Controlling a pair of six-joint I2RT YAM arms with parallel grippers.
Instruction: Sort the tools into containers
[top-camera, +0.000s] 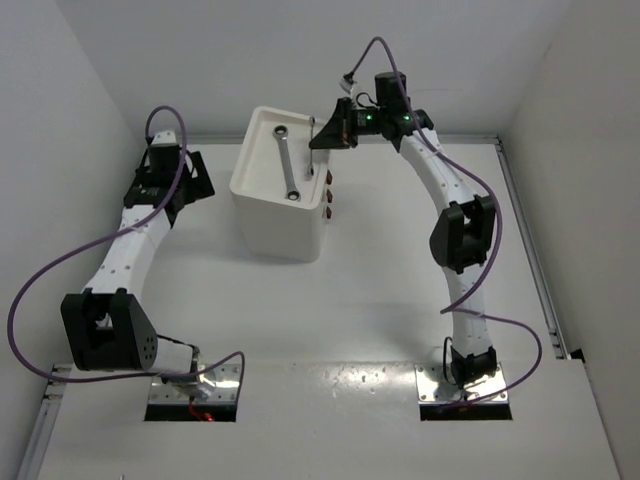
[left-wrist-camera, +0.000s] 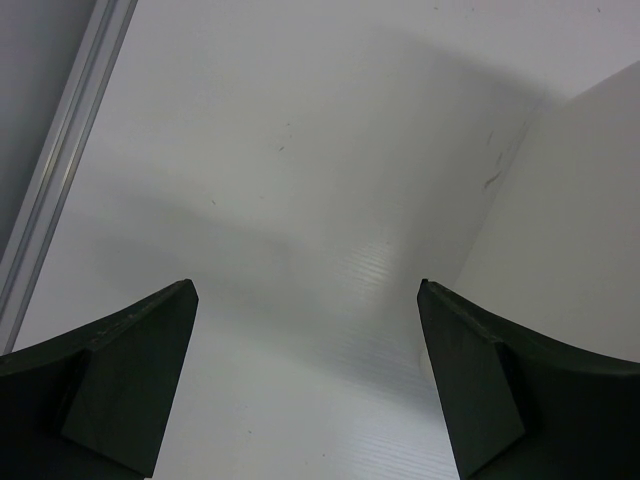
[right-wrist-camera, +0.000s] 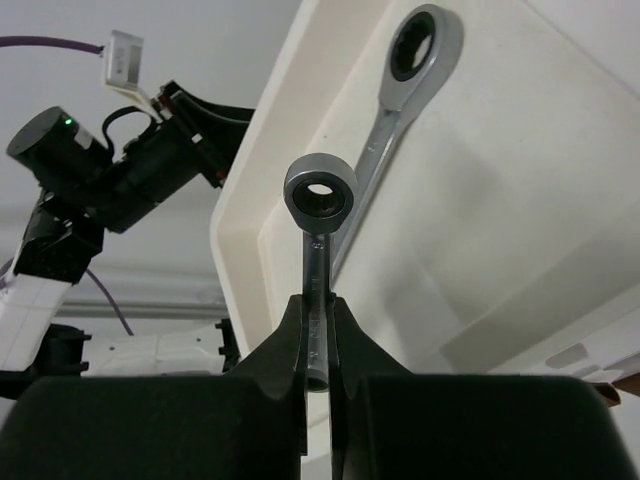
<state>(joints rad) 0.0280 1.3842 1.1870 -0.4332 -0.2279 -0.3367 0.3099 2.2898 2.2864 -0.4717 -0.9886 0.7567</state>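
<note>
The white cabinet (top-camera: 268, 220) stands at the table's back middle, its tray top (top-camera: 262, 158) holding one slim silver wrench (top-camera: 287, 163). My right gripper (top-camera: 318, 133) is shut on a second silver wrench (right-wrist-camera: 319, 262), held over the tray's right rim; the tray's wrench also shows in the right wrist view (right-wrist-camera: 400, 100). My left gripper (top-camera: 200, 178) is open and empty, left of the cabinet, its fingers (left-wrist-camera: 130, 380) over bare table. Pliers and screwdrivers are out of view.
Small dark red drawer handles (top-camera: 327, 197) run down the cabinet's right face. A metal rail (top-camera: 530, 250) edges the table on the right, and white walls close in on the left and back. The cabinet's side (left-wrist-camera: 570, 230) stands right of my left gripper.
</note>
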